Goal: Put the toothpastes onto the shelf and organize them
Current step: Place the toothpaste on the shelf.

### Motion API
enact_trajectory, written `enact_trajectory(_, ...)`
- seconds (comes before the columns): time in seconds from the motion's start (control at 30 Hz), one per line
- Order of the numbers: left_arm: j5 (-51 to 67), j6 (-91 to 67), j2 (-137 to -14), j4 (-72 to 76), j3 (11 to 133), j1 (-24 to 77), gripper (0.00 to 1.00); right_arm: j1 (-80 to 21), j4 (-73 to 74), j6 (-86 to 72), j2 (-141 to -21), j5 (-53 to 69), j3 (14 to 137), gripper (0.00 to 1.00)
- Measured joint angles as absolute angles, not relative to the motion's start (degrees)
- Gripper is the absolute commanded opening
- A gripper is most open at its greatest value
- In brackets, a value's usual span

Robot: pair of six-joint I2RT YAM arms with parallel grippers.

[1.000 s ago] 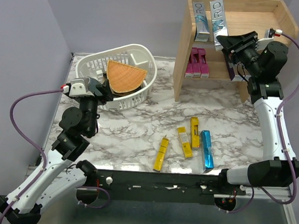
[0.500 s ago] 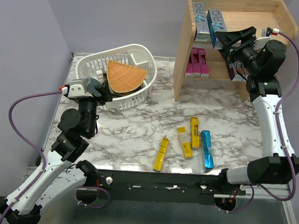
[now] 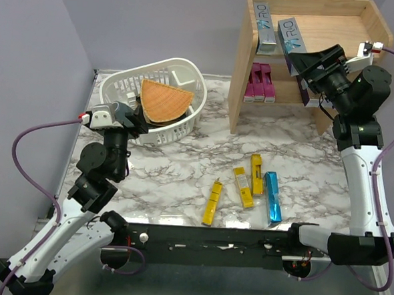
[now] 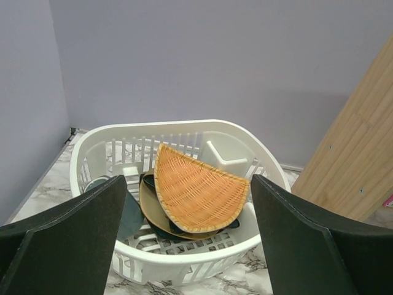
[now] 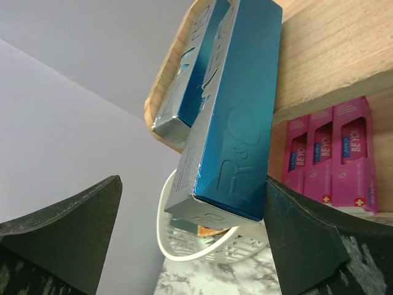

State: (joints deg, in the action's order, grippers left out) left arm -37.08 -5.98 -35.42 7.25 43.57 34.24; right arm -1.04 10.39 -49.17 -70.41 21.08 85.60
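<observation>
- Right tool [image 3: 314, 59] is spread wide and grips nothing; the blue-silver carton [image 5: 230, 123] between its fingers leans out over the front of the shelf's [image 3: 331, 25] top tier, beside its twin [image 3: 263, 28].
- Left tool [image 4: 187, 203] gapes idle toward the basket [image 4: 184, 126].
- Glossy pink cartons [image 3: 261, 83] line the lower tier; yellow cartons [image 3: 243, 187] wait on the tabletop [image 3: 176, 166].

Shelf [image 3: 338, 26]: light bare wood, matt, grain visible.
Blue-silver toothpastes [image 5: 227, 110], top tier: glossy foil-look card, embossed lettering.
Pink toothpastes [image 5: 331, 153], lower tier: smooth glossy card.
Yellow toothpastes [image 3: 245, 187], on table: glossy card.
Blue toothpaste [image 3: 272, 197], right of them: bright metallic sheen.
Table [image 3: 183, 160]: marble-pattern top, smooth, reflective along near edge.
Basket [image 4: 184, 126], far left: white moulded plastic, smooth, slotted.
Wedge [image 4: 196, 193] in it: orange woven wicker, rough.
Left gripper [image 4: 187, 184] fingers [image 4: 61, 246]: matt black plastic.
</observation>
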Motion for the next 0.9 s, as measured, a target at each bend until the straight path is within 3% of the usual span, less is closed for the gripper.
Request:
enact_trajectory(0.07,-37.1,-6.0,-35.6,7.2,43.6,34.2,0.92,-1.0,10.7,-47.8,-70.4,20.4,85.6,0.88)
enact_trajectory(0.3,-37.1,-6.0,-36.3,7.2,43.6,34.1,0.92,-1.0,10.7,-47.5,-75.5,20.6,88.1,0.51)
enact_trajectory(0.47,-37.1,-6.0,-36.3,7.2,43.6,33.8,0.92,-1.0,7.0,-52.4,-79.2,22.2,88.5,0.5)
enact_trajectory(0.57,-37.1,-6.0,-36.3,7.2,43.6,33.7,0.92,-1.0,6.3,-55.0,-80.6,23.0,89.5,0.54)
enact_trajectory(0.67,-37.1,-6.0,-36.3,7.2,43.6,33.7,0.92,-1.0,6.5,-57.1,-82.4,24.2,91.1,0.67)
enact_trajectory(0.8,-37.1,-6.0,-36.3,7.2,43.6,33.7,0.92,-1.0,7.4,-59.0,-84.1,26.1,93.8,0.95)
enact_trajectory(0.9,-37.1,-6.0,-36.3,7.2,43.6,33.7,0.92,-1.0,6.9,-58.9,-84.1,26.7,94.7,1.0)
